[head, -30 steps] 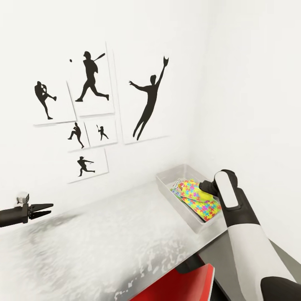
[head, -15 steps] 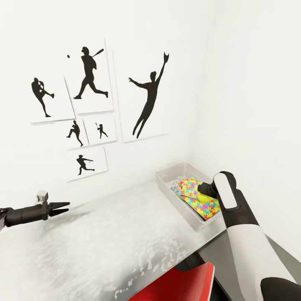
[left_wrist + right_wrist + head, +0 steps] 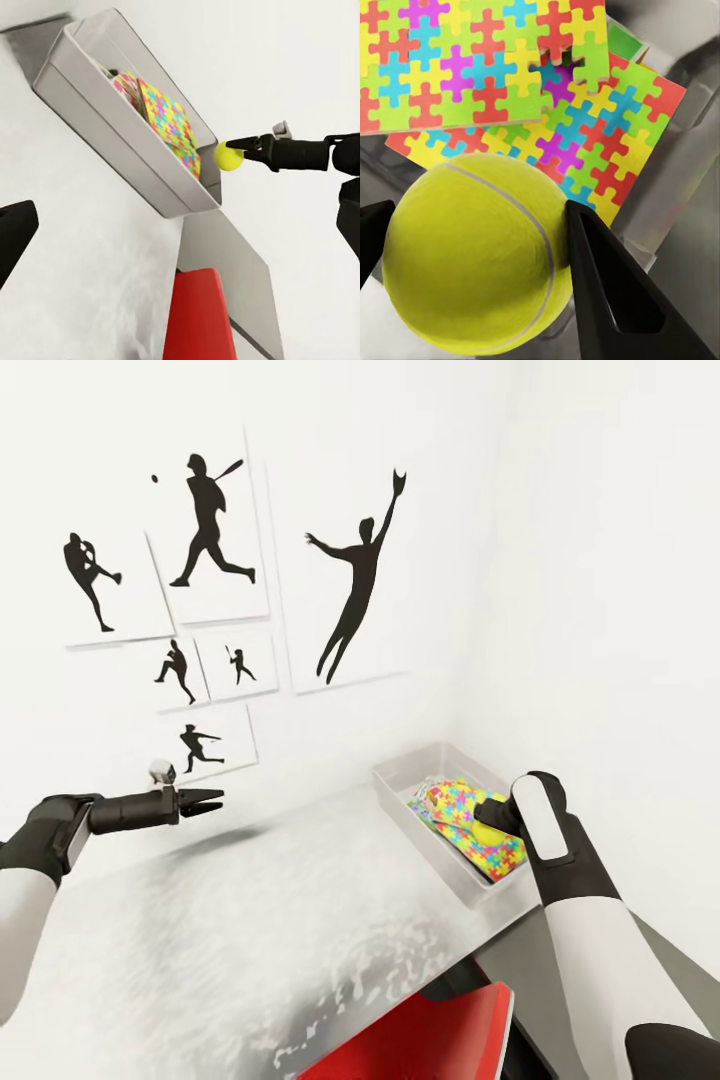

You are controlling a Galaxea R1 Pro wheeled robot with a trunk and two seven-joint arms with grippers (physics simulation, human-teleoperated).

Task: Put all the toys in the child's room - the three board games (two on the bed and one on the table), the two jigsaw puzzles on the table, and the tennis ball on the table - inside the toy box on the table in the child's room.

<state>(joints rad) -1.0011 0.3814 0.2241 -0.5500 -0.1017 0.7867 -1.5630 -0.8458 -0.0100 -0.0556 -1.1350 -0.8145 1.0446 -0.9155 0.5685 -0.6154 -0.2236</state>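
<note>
While the head view looks down across the pale table (image 3: 250, 920), the right gripper (image 3: 484, 812) sits at centre right over the grey toy box (image 3: 400, 785), holding the tennis ball (image 3: 486, 812) above the jigsaw puzzles (image 3: 470, 820) lying inside; the left gripper (image 3: 205, 798) hovers at mid left, fingers wide open and empty, below the baseball silhouette pictures (image 3: 350, 580). From the left wrist view, the ball (image 3: 227, 155) sits at the tips of the right gripper (image 3: 234, 150), right of centre, level with the box's (image 3: 112, 127) near end rim, so the release looks safest once the ball is carried further over the puzzles (image 3: 165, 112). Seen from the right wrist, the ball (image 3: 472, 255) fills the lower left, pinched between both dark fingers (image 3: 607, 285), with the puzzles (image 3: 472, 67) directly behind.
</note>
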